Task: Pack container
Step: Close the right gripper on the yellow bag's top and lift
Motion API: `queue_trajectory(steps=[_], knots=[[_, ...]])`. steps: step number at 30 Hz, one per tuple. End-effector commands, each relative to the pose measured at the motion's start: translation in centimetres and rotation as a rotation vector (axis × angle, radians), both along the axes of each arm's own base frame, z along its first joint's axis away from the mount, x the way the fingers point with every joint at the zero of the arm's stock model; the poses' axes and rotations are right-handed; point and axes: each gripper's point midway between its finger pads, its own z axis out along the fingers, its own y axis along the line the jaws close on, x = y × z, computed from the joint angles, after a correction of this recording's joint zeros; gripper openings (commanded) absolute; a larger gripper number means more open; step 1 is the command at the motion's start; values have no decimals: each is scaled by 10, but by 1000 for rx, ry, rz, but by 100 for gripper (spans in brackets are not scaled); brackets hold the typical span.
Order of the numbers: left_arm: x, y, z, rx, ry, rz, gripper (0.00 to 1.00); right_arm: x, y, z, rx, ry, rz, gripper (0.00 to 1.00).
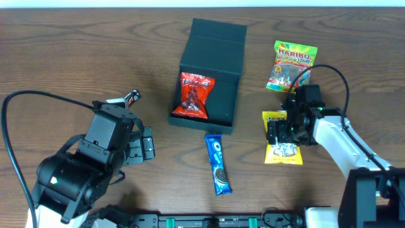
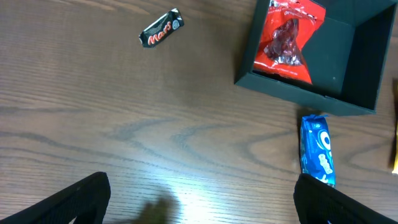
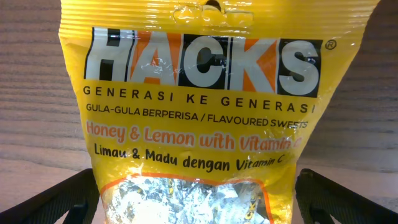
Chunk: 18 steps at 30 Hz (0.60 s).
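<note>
The dark teal container (image 1: 226,95) lies open at the table's middle, its flap lid (image 1: 218,38) folded back. Inside it, on the left side, rests a red snack packet (image 1: 195,95), seen too in the left wrist view (image 2: 287,40). My right gripper (image 1: 279,131) hovers low over a yellow Hacks sweets bag (image 1: 283,152); its fingers (image 3: 59,199) stand open on either side of the bag (image 3: 205,112), not clamped on it. My left gripper (image 1: 147,144) is open over bare wood left of the container (image 2: 348,68), with nothing between its fingers (image 2: 68,202).
A blue Oreo packet (image 1: 218,163) lies just in front of the container, well away from my left gripper. A Haribo bag (image 1: 291,65) sits at the back right. A small Mars bar (image 1: 131,98) lies left of the container (image 2: 160,29).
</note>
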Motion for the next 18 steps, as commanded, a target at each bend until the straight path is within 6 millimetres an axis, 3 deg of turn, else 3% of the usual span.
queue_trajectory(steps=[1,9,14,18], knots=[[-1,0,-3,-2,10,5,95,-2,3,-4,32,13,-20,99],[-1,0,-3,-2,10,5,95,-4,3,-5,31,17,-20,99],[-1,0,-3,-2,10,5,95,-13,3,-11,30,39,-20,78],[-1,0,-3,-2,10,5,95,-19,3,-15,30,54,-20,73]])
